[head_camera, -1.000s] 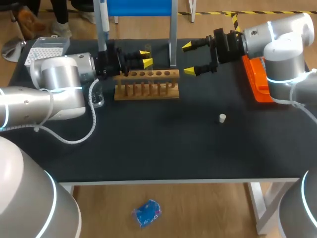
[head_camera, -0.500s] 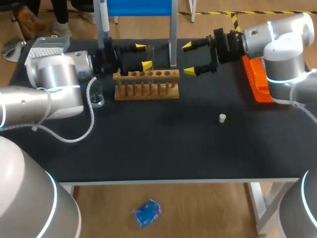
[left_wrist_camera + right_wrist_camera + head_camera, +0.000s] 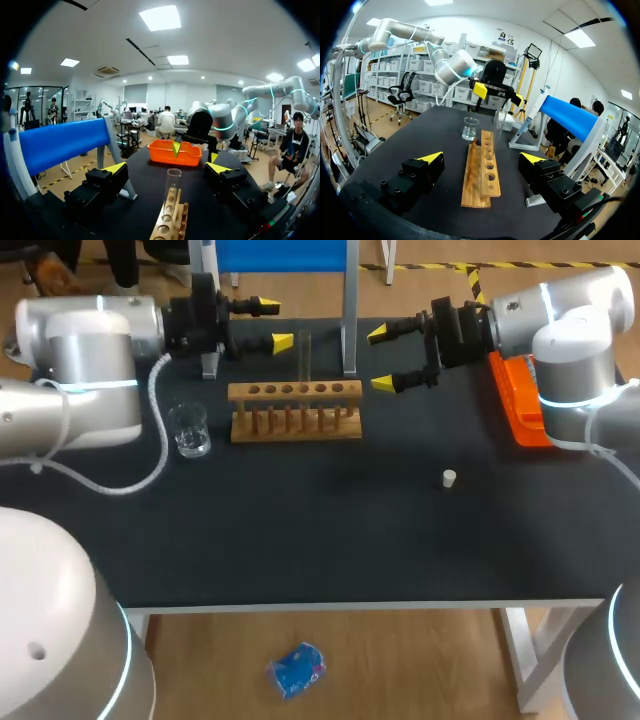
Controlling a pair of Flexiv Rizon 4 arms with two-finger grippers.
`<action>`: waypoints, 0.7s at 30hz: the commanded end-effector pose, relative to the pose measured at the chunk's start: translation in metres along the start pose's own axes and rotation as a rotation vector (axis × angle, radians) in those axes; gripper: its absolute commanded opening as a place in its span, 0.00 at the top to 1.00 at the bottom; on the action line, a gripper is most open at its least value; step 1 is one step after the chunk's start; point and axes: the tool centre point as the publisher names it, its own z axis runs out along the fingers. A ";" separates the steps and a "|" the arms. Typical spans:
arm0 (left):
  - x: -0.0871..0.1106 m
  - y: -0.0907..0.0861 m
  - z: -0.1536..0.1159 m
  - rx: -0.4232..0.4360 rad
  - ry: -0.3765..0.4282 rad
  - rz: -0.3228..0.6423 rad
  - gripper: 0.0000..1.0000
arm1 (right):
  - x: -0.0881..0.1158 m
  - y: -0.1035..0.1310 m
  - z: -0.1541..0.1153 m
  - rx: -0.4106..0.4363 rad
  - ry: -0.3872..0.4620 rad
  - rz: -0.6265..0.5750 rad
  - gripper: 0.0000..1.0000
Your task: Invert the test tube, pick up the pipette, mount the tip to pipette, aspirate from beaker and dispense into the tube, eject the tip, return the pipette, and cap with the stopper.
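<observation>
Black table (image 3: 330,530); left gripper (image 3: 273,325) back, tube (image 3: 304,358) seemingly free.

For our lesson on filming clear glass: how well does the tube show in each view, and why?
Head view: tube faint against the dark table, beaker marked by glints. Left wrist view: tube plain, its rim catching light. Right wrist view: tube faint near the rack's middle, beaker clearer.

A matte black-topped table (image 3: 330,540) stands on white legs.
</observation>
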 end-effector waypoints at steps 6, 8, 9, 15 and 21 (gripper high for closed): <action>0.015 -0.049 -0.032 -0.190 -0.050 0.020 0.00 | 0.000 0.000 0.000 0.001 0.001 -0.001 0.00; 0.017 -0.053 -0.037 -0.203 -0.054 0.023 0.00 | 0.000 0.000 0.000 0.001 0.001 -0.001 0.00; 0.018 -0.056 -0.040 -0.216 -0.045 0.027 0.00 | 0.000 0.000 0.000 0.001 0.001 -0.001 0.00; 0.027 -0.066 -0.046 -0.209 0.009 0.065 0.00 | 0.000 0.000 0.000 0.001 0.001 -0.001 0.00; 0.027 -0.066 -0.046 -0.209 0.009 0.065 0.00 | 0.000 0.000 0.000 0.001 0.001 -0.001 0.00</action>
